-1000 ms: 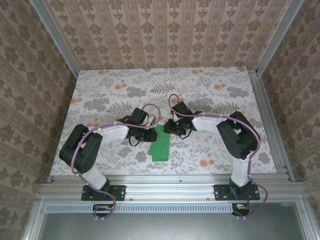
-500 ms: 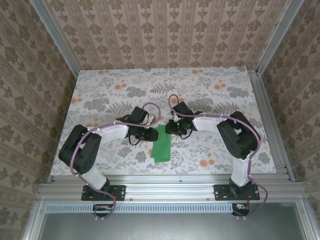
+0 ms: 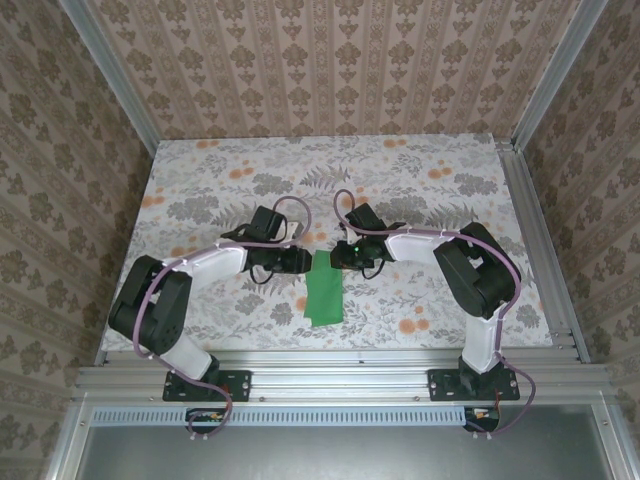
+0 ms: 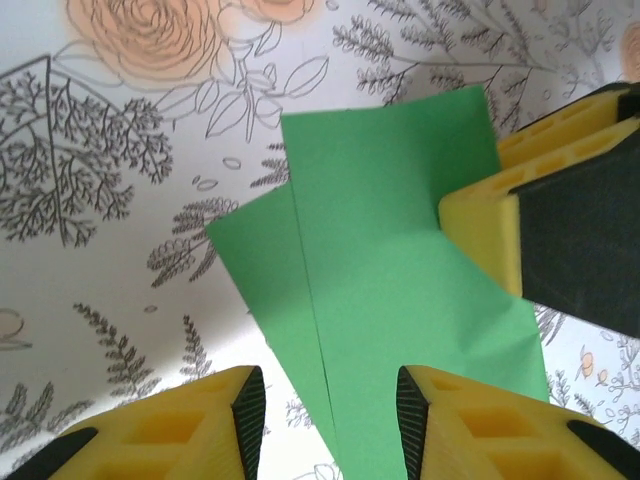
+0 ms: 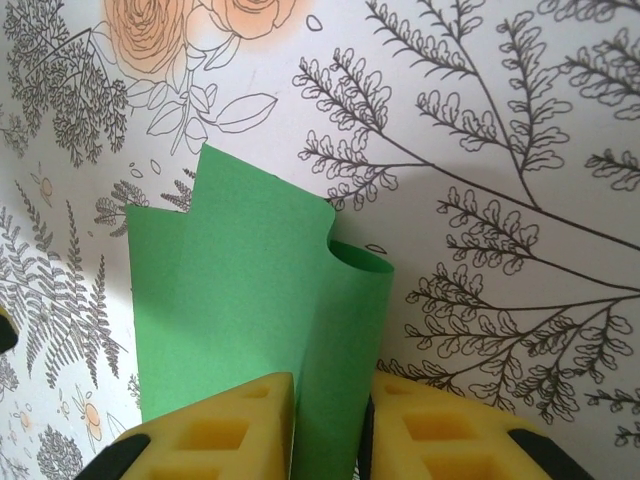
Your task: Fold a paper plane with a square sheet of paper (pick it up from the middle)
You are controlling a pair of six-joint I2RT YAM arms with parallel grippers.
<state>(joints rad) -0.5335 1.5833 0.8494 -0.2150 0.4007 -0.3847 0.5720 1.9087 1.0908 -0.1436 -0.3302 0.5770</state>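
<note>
- Thin bright-green paper sheet (image 3: 324,295), folded into a long narrow strip, lies on the floral-print tabletop (image 3: 420,180) in the near half, approx. centred btwn the two arms.
- Overhead cam: strip's far end sits btwn the two claws; near end points toward the arm bases.
- L gripper (image 4: 325,395): I read the jaws as parted w/ a clear gap and nothing clamped. The sheet lies under and ahead of that gap.
- L wrist cam: two layers visible, the lower layer's edge offset to the left of the upper one.
- R gripper (image 5: 328,415): jaws nearly closed, pinching the sheet's end btwn its yellow fingers (image 5: 225,430).
- R wrist cam: just ahead of the pinch one flap curls up off the table; the rest lies flat.
- L wrist cam: I see a yellow R-claw finger in contact w/ the sheet's right side.
</note>
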